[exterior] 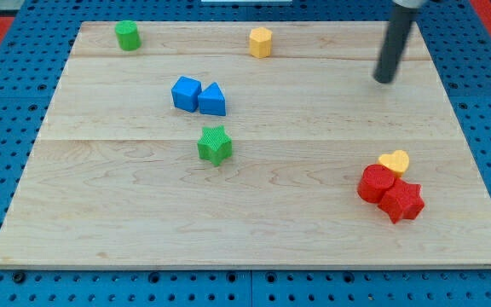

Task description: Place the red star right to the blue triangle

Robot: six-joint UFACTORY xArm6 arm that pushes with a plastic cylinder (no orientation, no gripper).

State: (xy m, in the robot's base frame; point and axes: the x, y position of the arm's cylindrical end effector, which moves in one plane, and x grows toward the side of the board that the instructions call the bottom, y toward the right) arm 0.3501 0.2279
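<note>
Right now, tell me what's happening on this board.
My tip sits near the view's upper right, touching no block. The red star lies at the lower right, packed against a red round block and a yellow heart. The blue triangle sits left of centre, beside a blue cube. The star has not reached it.

No readable text anywhere in the shot: no labels, brands, numbers or signs. The wooden worktop (pixel 254 239) was plain grain, nothing printed on it. The coloured blocks carried no markings on any face I could see. The dark rod was unmarked too. The blue pegboard (pixel 7 94) around the worktop showed only its holes.
</note>
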